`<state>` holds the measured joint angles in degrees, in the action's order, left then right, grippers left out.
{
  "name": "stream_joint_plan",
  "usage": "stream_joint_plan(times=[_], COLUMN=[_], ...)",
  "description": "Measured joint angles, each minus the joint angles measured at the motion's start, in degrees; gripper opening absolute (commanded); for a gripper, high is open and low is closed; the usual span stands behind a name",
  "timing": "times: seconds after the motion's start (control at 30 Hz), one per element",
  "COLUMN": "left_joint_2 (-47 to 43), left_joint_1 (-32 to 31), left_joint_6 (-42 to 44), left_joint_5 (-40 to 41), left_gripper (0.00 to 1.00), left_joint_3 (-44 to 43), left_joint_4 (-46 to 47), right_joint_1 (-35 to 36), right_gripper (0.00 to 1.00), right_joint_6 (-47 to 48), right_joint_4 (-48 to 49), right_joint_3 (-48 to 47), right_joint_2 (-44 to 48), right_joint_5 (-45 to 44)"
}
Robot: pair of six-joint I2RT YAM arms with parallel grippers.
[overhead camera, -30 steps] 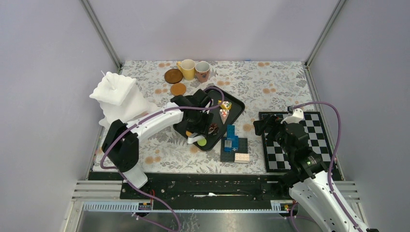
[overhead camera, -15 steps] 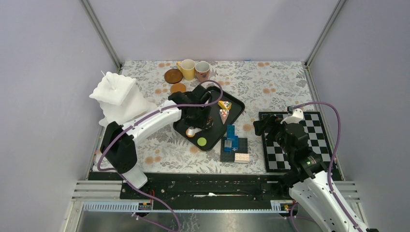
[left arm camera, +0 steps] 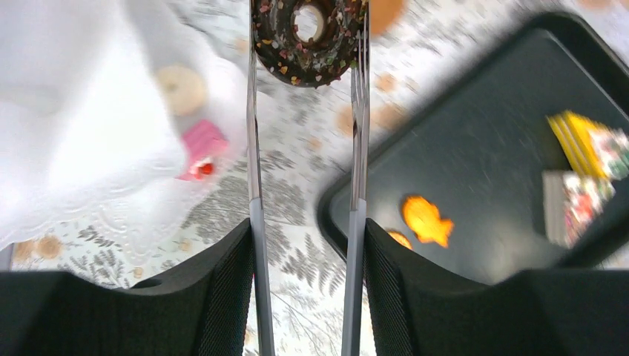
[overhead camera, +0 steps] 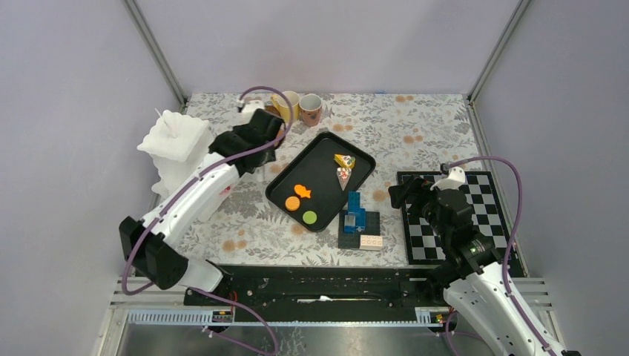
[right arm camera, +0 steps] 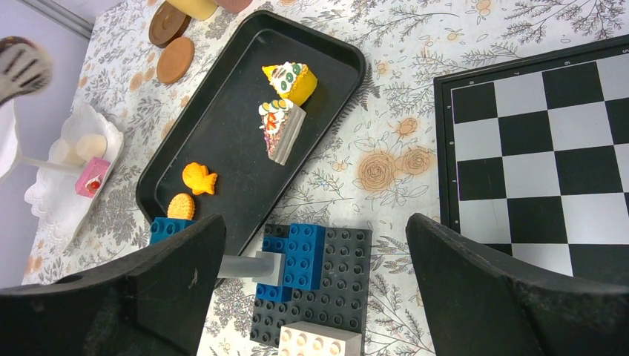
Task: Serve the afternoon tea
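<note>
My left gripper (left arm camera: 308,237) is shut on metal tongs (left arm camera: 359,148), and the tong tips pinch a chocolate sprinkled donut (left arm camera: 308,33) above the tablecloth beside the white tiered stand (overhead camera: 178,141). In the top view this gripper (overhead camera: 252,137) is back left of the black tray (overhead camera: 326,148). The tray holds two cake slices (overhead camera: 344,160), an orange fish cookie (overhead camera: 302,191), a round orange cookie (overhead camera: 292,203) and a green cookie (overhead camera: 309,217). The yellow mug (overhead camera: 289,104) and patterned mug (overhead camera: 311,108) stand at the back. Two brown coasters (right arm camera: 176,59) show in the right wrist view. My right gripper (right arm camera: 315,245) is open and empty.
The white stand's lower tier holds a pink cake (left arm camera: 200,148) and a pale round piece (left arm camera: 182,89). A blue and black brick stack (overhead camera: 357,221) sits in front of the tray. A chessboard (overhead camera: 452,219) lies at the right, under the right arm.
My left arm has swung from over the tray back and left toward the white stand, carrying the donut in the tongs. The cookies on the tray are uncovered. The right arm has not moved.
</note>
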<state>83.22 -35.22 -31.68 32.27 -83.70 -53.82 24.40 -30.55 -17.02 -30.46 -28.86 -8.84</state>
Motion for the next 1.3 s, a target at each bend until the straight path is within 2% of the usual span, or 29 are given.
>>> stream_joint_plan(times=[0.1, 0.27, 0.77, 1.03, 1.23, 1.3], left_joint_2=[-4.6, -9.6, -8.8, -8.7, -8.7, -8.6], left_joint_1=[4.2, 7.4, 13.6, 19.2, 20.7, 20.9], left_joint_6=[-1.3, -2.5, -2.7, -2.6, -2.9, -2.9], left_joint_5=[4.2, 8.5, 11.1, 10.1, 9.9, 9.9], left_gripper=[0.34, 0.34, 0.35, 0.35, 0.39, 0.44], left_joint_3=[5.2, 10.1, 13.0, 14.7, 15.9, 16.0], left_joint_4=[3.3, 7.3, 12.8, 13.7, 13.4, 13.4], right_joint_1=[0.0, 0.0, 0.0, 0.0, 0.0, 0.0], right_gripper=[0.98, 0.98, 0.98, 0.98, 0.98, 0.98], right_joint_6=[0.0, 0.0, 0.0, 0.2, 0.3, 0.3], right_joint_4=[0.0, 0.0, 0.2, 0.2, 0.2, 0.2], right_joint_3=[0.1, 0.5, 0.5, 0.5, 0.5, 0.5], right_joint_2=[0.1, 0.3, -0.2, -0.2, -0.2, -0.2], right_joint_5=[0.0, 0.0, 0.0, 0.0, 0.0, 0.0])
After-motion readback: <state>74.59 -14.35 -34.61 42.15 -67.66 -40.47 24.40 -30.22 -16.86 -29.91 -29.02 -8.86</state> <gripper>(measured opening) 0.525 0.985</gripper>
